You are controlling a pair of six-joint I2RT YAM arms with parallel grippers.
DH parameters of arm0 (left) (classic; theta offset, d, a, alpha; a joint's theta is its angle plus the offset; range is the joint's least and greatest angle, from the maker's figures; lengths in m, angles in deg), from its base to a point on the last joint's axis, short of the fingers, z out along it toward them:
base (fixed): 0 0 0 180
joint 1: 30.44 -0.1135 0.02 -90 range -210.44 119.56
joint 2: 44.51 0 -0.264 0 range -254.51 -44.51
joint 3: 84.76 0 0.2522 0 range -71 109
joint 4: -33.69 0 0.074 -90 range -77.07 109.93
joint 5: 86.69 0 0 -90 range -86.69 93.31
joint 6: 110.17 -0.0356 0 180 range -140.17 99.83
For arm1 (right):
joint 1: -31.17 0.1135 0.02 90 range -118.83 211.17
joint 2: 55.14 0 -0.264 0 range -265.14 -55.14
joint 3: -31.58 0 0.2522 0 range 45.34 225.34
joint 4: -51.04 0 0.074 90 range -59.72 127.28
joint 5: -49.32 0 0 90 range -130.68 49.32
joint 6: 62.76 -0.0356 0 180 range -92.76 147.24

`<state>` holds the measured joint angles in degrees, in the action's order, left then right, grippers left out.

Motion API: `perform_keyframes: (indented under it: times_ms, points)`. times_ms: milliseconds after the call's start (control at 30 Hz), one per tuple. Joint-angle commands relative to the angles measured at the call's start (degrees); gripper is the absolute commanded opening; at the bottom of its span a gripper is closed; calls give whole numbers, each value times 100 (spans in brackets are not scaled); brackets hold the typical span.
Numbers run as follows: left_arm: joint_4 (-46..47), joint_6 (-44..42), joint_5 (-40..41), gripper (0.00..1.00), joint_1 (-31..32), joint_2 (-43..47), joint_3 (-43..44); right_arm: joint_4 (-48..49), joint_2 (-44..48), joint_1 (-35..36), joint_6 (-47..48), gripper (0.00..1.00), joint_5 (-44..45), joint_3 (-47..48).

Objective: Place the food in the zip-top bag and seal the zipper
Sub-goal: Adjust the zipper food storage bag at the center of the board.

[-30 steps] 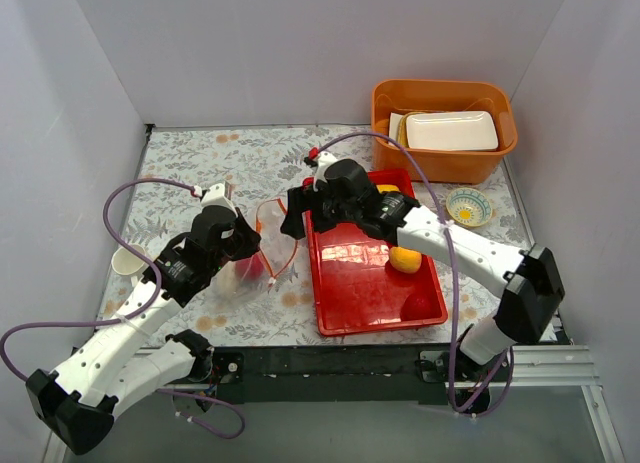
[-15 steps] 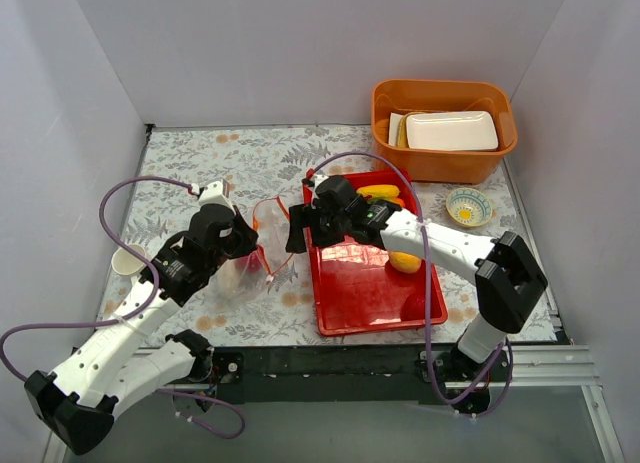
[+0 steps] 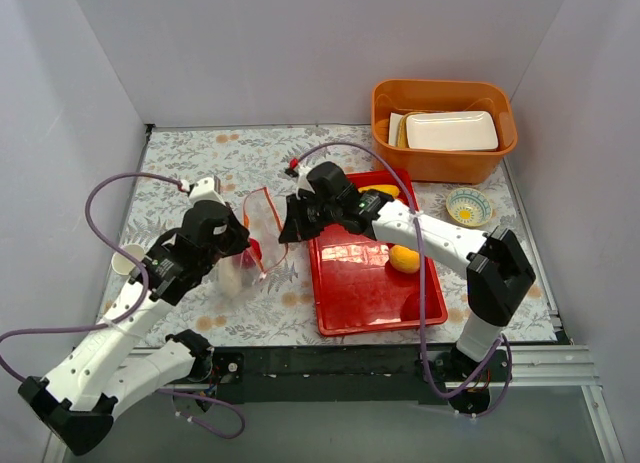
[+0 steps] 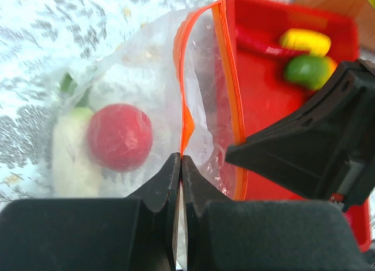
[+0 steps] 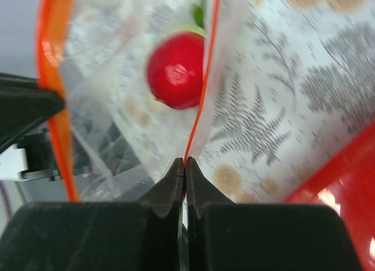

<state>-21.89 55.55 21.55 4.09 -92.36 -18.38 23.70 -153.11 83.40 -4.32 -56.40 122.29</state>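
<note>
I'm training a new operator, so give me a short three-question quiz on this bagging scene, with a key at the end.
1. True or false: the left tool is shut on the zipper of the zip-top bag.
2. Where is the red round toy? A: inside the bag. B: on the red tray. C: in the orange tub.
3. Fill in: the bag's other lip is pinched by the ___ tool.
Key: 1 true; 2 A; 3 the right tool.
</note>
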Motion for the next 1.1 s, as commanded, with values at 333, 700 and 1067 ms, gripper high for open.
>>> perform_keyframes:
  times_ms: [333, 700, 1067]
  points:
    - [-1136, 127, 1445, 0, 11, 66, 1542, -559, -653, 209, 493, 4, -80, 1746]
    - [-20, 346, 585, 0, 11, -215, -225, -837, -522, 200, 255, 20, 858, 524]
    - [447, 74, -294, 0, 11, -215, -244, -1391, 1236, 104, 150, 84, 3012, -443]
